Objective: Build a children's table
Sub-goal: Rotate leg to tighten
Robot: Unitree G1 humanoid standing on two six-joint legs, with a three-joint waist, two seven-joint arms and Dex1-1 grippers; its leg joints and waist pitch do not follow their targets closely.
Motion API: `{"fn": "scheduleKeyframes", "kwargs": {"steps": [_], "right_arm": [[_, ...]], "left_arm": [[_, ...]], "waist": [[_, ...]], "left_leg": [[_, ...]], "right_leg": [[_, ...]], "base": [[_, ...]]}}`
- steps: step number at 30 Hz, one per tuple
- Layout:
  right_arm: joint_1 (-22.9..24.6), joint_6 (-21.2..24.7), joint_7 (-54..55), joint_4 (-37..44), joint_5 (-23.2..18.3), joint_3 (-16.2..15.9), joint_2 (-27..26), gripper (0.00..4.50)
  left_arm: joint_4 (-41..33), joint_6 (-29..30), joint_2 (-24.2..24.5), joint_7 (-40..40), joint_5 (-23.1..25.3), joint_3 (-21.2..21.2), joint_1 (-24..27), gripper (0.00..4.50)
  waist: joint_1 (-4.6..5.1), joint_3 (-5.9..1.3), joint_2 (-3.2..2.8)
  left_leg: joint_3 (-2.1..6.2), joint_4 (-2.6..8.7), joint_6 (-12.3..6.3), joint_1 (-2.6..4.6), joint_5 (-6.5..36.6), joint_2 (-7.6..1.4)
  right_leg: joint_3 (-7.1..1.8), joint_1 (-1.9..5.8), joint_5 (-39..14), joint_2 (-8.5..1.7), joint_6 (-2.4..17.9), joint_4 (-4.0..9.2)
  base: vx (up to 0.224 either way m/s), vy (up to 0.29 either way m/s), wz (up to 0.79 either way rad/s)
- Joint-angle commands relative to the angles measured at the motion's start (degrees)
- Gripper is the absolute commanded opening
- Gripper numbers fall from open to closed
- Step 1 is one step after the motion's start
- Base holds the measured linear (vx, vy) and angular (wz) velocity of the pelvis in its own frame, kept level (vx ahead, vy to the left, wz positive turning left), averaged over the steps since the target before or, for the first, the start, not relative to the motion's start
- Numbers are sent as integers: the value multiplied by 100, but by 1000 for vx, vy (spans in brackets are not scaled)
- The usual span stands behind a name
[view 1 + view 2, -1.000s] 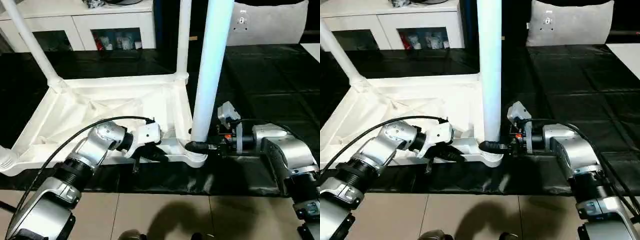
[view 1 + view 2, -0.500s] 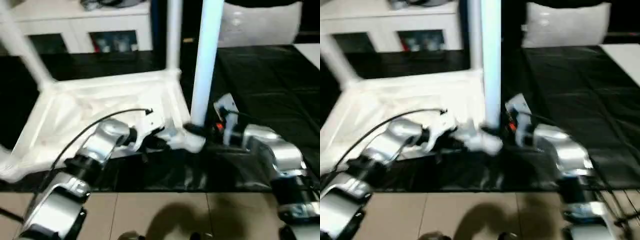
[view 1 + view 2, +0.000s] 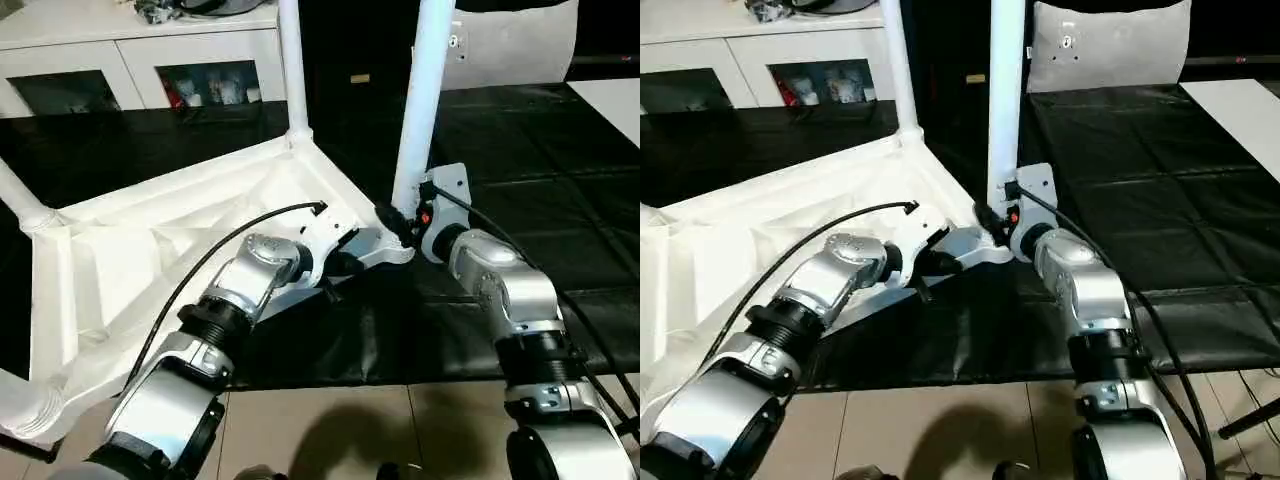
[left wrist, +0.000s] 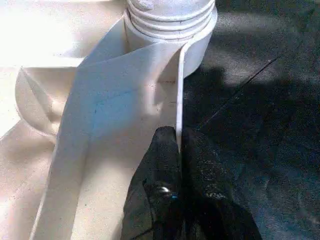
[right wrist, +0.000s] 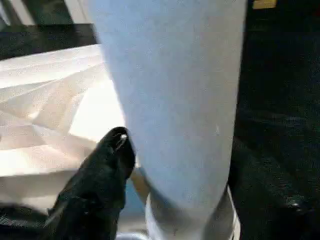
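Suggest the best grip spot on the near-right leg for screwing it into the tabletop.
Low on the leg, just above its corner socket, coming in level from the robot's right as the right gripper does. The tube stands upright there, and the tabletop blocks the other side.

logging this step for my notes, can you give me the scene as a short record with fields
table top: white plastic top lying underside up on the black-covered work table
near corner leg: white tube leg standing upright in the corner socket
far leg: another leg upright at the far corner
left claw: left claw shut on the top's thin edge wall beside the socket
right claw: right claw around the base of the near corner leg, one finger against the tube
background: white cabinet behind the table
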State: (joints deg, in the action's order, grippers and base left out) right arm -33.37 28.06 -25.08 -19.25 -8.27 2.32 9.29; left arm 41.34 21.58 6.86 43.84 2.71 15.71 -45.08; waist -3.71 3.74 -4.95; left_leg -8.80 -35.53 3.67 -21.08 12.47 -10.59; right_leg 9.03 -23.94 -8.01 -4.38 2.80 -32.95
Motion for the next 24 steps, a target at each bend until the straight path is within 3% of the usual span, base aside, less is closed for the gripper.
{"fn": "scheduleKeyframes", "kwargs": {"steps": [1,2,4,8,10,13,15,18,19,22,24], "right_arm": [[139,-36,-436,190,-203,-237,20,320],[178,-94,-531,217,-215,-242,110,332],[215,-152,-614,233,-211,-244,210,347],[332,-953,-1279,84,-163,-189,734,381],[366,-1016,-1676,82,-271,-110,931,393],[445,-943,-2457,182,-360,-278,1362,424],[500,-880,-3251,251,-566,-388,1748,424],[524,-827,-3838,287,-776,-457,1968,381],[518,-812,-4046,264,-830,-504,2039,390],[502,-781,-4288,233,-877,-562,2106,341],[416,-738,-4637,111,-908,-686,2157,336]], "left_arm": [[-15,-308,216,-45,90,-71,-49,0],[-14,-440,264,39,94,-51,-29,0],[-40,-558,319,154,91,-26,5,0],[-71,-986,640,731,159,166,103,0],[-56,-1273,761,1033,146,240,129,0],[-130,-1605,964,1649,104,403,201,0],[-193,-1922,1240,2301,151,632,262,0],[-137,-2128,1373,2561,189,717,247,0],[-124,-2215,1416,2696,180,744,243,0],[-135,-2324,1474,2897,169,786,247,0],[-172,-2453,1491,3157,122,827,249,0]], "waist": [[-55,-529,102],[-51,-537,124],[-50,-541,113],[-66,-558,100],[-74,-552,102],[-137,-549,128],[-213,-552,127],[-298,-552,132],[-321,-543,125],[-401,-539,133],[-445,-547,145]], "left_leg": [[61,330,-789,-49,31,-133],[60,328,-797,-47,42,-139],[64,326,-798,-50,9,-144],[56,314,-828,-41,10,-168],[58,312,-856,-46,-12,-174],[45,311,-890,-30,-2,-189],[41,310,-925,-27,-11,-202],[30,303,-957,-19,27,-229],[27,308,-935,-6,49,-236],[25,325,-792,17,175,-248],[23,327,-762,17,153,-251]], "right_leg": [[-293,497,-1828,-436,278,454],[-297,503,-1849,-437,249,454],[-299,503,-1823,-439,240,446],[-318,484,-1736,-459,315,413],[-326,487,-1678,-445,338,399],[-327,472,-1733,-444,377,402],[-336,473,-1735,-446,389,387],[-346,454,-1755,-449,413,371],[-344,434,-1824,-451,414,382],[-337,423,-2086,-461,372,412],[-344,425,-2081,-465,362,403]], "base": [[0,0,0],[0,0,0],[0,0,0],[0,0,0],[0,0,0],[0,0,0],[0,0,0],[0,0,0],[0,0,0],[0,0,0],[0,0,0]]}}
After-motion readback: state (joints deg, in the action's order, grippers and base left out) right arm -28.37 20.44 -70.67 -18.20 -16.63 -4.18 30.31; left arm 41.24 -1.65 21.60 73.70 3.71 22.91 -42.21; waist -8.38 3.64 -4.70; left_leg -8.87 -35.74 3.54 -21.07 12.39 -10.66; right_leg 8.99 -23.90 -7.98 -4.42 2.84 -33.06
